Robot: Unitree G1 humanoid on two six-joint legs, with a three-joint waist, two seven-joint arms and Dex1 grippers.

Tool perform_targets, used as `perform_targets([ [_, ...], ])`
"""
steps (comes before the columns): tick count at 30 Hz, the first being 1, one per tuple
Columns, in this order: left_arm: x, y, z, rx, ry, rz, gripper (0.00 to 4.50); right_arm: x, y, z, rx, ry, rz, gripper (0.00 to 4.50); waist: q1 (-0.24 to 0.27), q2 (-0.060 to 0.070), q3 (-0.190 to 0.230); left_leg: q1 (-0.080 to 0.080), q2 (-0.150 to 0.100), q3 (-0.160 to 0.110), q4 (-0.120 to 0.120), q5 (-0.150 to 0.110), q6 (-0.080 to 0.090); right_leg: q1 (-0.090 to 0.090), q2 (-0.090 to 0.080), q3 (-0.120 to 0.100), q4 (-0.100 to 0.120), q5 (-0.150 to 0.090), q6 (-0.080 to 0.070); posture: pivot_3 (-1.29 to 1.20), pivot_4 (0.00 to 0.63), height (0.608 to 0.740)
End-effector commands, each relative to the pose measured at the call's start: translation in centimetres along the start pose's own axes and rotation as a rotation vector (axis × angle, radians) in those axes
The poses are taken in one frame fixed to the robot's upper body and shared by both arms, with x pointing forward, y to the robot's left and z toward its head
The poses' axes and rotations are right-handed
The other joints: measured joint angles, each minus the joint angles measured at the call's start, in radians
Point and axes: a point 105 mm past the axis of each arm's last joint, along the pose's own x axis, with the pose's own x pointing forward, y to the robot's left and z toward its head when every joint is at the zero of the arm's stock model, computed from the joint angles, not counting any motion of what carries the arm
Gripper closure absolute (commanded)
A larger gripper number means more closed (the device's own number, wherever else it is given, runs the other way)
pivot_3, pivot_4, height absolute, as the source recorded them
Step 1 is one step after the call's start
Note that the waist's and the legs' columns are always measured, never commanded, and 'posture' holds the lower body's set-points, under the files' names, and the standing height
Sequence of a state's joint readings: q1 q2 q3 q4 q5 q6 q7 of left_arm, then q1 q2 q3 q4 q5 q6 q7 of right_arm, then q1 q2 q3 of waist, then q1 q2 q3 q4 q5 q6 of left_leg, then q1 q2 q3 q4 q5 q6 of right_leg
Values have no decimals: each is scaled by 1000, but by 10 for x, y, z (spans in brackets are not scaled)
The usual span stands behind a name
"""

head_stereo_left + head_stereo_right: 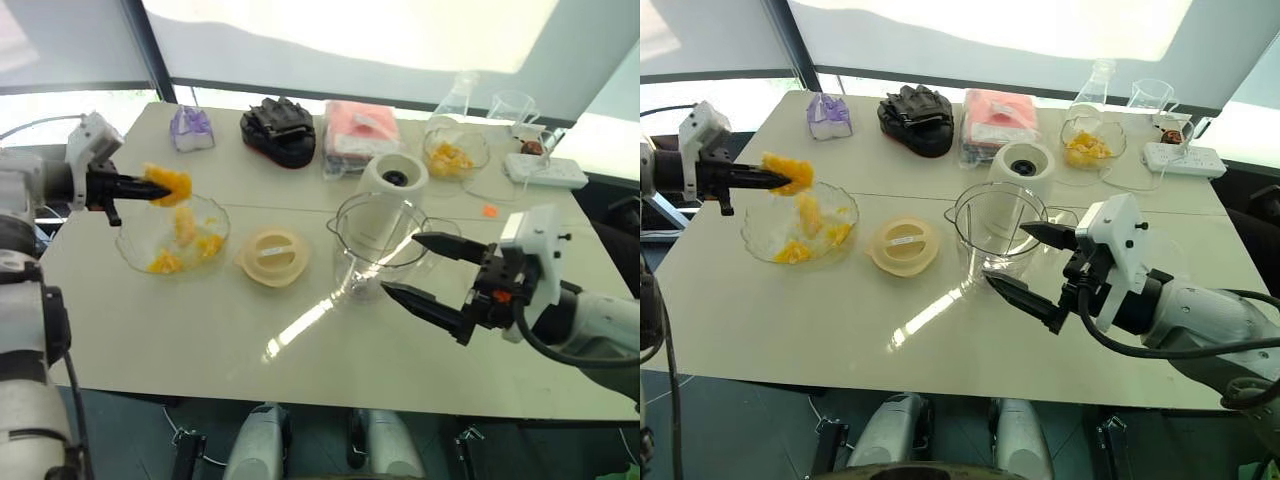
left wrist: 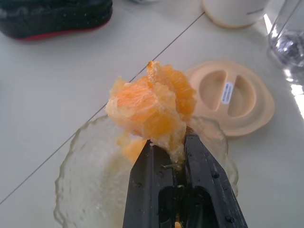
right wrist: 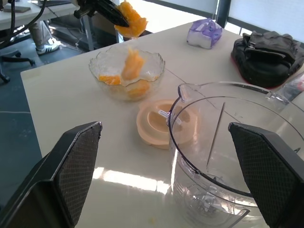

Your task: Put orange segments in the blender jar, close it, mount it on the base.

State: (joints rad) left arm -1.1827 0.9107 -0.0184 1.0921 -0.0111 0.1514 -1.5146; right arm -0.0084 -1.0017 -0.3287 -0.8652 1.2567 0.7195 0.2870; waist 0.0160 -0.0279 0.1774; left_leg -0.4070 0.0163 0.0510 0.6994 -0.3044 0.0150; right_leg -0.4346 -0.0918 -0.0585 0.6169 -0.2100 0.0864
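My left gripper is shut on a clump of orange segments and holds it just above a scalloped glass bowl. More orange segments lie in that bowl. The clear blender jar stands upright and lidless mid-table. Directly behind it is the cream base with its dark socket. My right gripper is open beside the jar's near right side, its fingers apart and holding nothing. A flat cream lid lies between the bowl and the jar.
Along the back of the table sit a purple packet, a black object, a pink cloth, a second glass bowl with fruit, a flask, a beaker and a power strip.
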Motion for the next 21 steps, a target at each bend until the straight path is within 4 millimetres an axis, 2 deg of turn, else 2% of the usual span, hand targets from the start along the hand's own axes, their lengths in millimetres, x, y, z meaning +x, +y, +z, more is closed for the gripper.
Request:
perform_targets([
  [1,-5,-3,37,100,-67,-29,4443,-5,-3,-2,-19,0,-24,0,-1,0,0,0,0,0,0,0,0,0,0,0,0,0,0,0,150,740],
  [4,-3,-1,42,167,-24,-5,4443,-8,-5,-7,-8,5,-48,0,-2,0,0,0,0,0,0,0,1,0,0,0,0,0,1,0,150,740],
  [7,-2,2,36,170,-8,20,4443,-9,-5,-8,-8,-3,-54,0,-5,0,0,1,0,1,0,0,1,0,1,1,0,0,1,0,150,740],
  [12,5,-5,46,170,-65,-37,4443,-9,-6,-12,-1,-3,-64,0,-1,0,0,1,1,0,0,0,1,0,3,1,2,1,0,0,150,740],
  [15,10,-12,61,188,-113,-92,4443,-10,-7,-16,6,9,-70,0,2,0,0,1,0,0,0,0,0,0,3,1,2,1,0,0,150,740],
  [21,32,-47,116,290,-258,-277,4443,-16,-13,-27,29,34,-106,0,1,0,0,-1,0,0,1,0,1,0,3,1,-1,1,0,0,150,740],
])
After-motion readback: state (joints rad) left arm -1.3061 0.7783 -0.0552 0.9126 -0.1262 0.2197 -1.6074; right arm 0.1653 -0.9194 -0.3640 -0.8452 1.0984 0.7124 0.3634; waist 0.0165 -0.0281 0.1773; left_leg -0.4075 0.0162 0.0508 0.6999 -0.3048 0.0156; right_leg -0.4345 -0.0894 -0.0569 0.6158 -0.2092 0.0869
